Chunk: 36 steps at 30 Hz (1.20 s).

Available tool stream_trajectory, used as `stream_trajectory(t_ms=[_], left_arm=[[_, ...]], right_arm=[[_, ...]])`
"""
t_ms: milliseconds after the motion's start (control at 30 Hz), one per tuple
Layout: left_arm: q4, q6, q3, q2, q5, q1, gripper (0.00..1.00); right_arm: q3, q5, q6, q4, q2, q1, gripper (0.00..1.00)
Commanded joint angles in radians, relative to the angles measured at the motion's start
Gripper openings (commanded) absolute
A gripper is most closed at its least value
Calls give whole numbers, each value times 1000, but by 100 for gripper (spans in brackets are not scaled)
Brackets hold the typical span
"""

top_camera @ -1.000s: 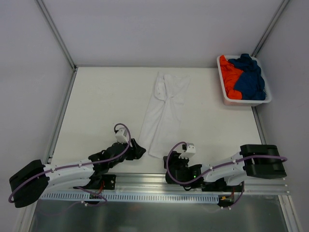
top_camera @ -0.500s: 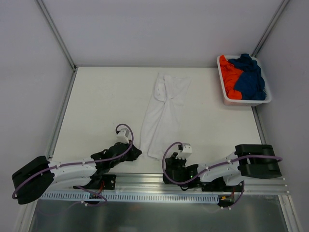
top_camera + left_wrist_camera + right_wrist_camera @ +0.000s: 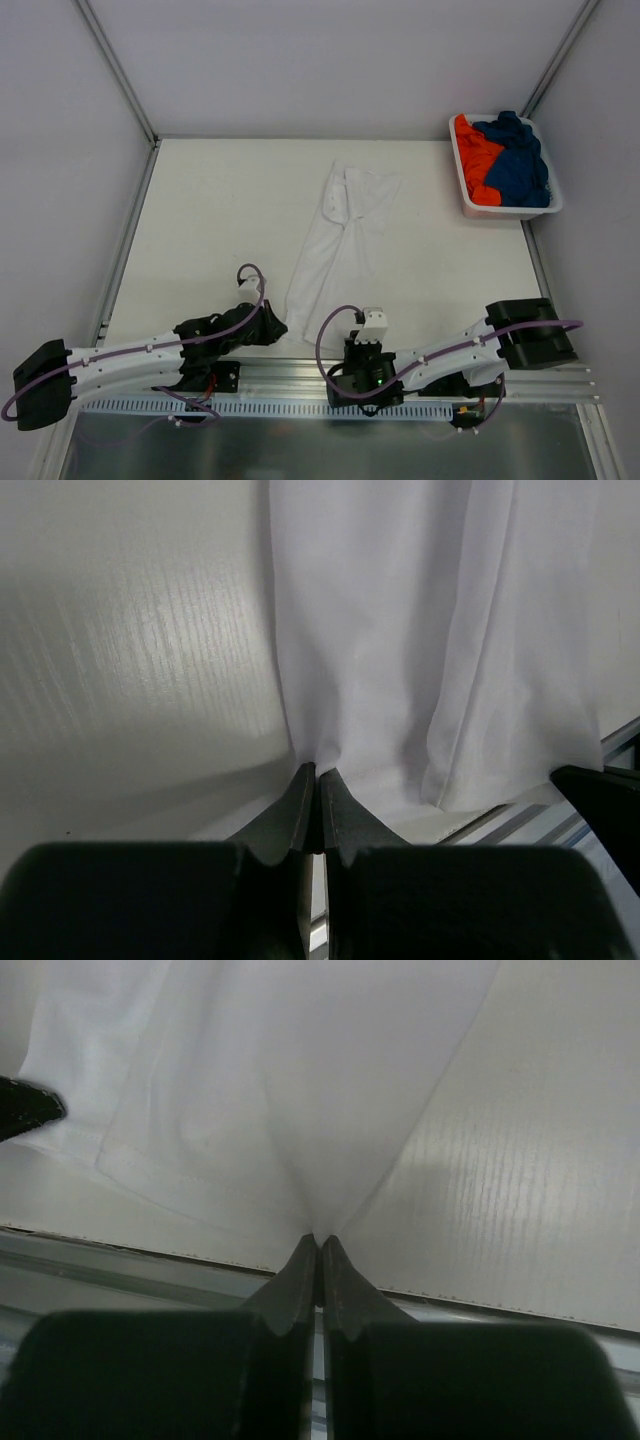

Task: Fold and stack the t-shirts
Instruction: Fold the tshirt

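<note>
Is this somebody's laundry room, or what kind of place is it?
Likely a robot lab test booth, not a home: a left arm and right arm bolted to a metal rail, plain wall panels around a white table.

No text, label, brand, number or sign could be read in any view. This applied equally to the white t-shirt (image 3: 335, 235) and the basket (image 3: 505, 211).
</note>
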Motion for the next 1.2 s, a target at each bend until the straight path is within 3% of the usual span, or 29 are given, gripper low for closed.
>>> stream_trajectory(t_ms=[0, 300, 667, 900, 1167], left_arm=[[-136, -60, 54, 1, -43, -22, 0], [-170, 26, 256, 186, -147, -27, 0], [-131, 136, 448, 407, -241, -24, 0], [-58, 210, 506, 505, -233, 40, 0], [54, 340, 630, 672, -161, 191, 0]], right_arm=[[75, 27, 99, -251, 10, 21, 0], [105, 96, 115, -341, 1, -1, 0], [122, 169, -18, -341, -36, -119, 0], [160, 215, -204, -298, -77, -246, 0], [159, 174, -561, -28, -93, -427, 0]])
